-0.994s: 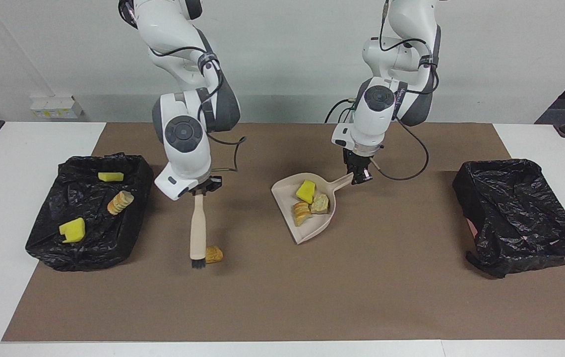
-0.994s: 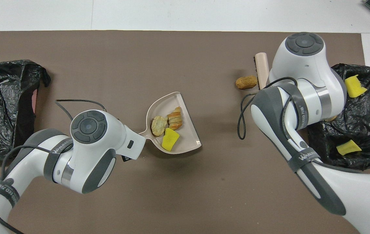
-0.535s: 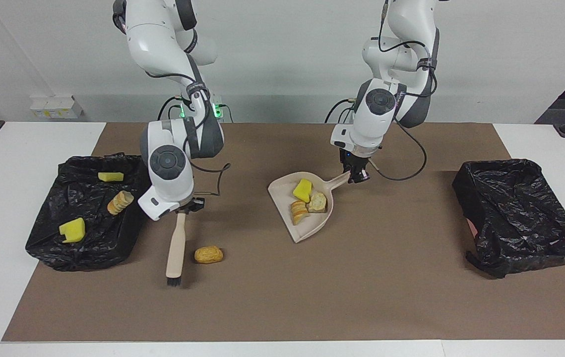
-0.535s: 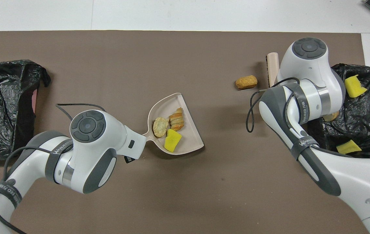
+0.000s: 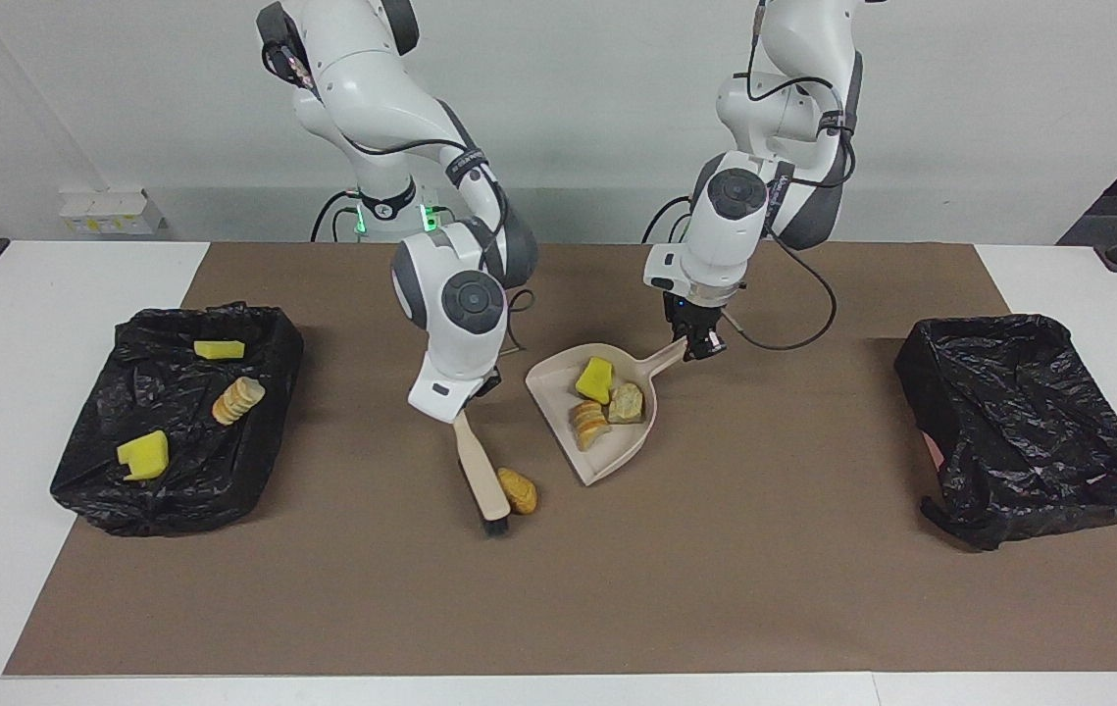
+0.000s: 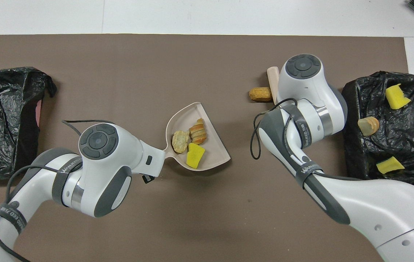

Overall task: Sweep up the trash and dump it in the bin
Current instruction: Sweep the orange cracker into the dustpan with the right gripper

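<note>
sweeping step: right gripper (image 5: 467,410) clamps brush (image 5: 482,476), left gripper (image 5: 700,343) clamps dustpan (image 5: 589,410); next, push orange scrap (image 5: 518,490) into it.

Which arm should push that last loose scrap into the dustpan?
Right, probably. Its hand is shut on the brush, whose head touches the loose scrap. The left hand holds the dustpan beside it.

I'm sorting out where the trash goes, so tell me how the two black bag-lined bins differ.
The black plastic-lined bin at the right arm's end holds trash: two bright yellow sponge chunks and one tan ridged food-like piece. No trash shows in the black plastic-lined bin at the left arm's end, though its crumpled liner may hide some. A bit of pink shows at that bin's edge. Both are low, rectangular and rest on the table.
</note>
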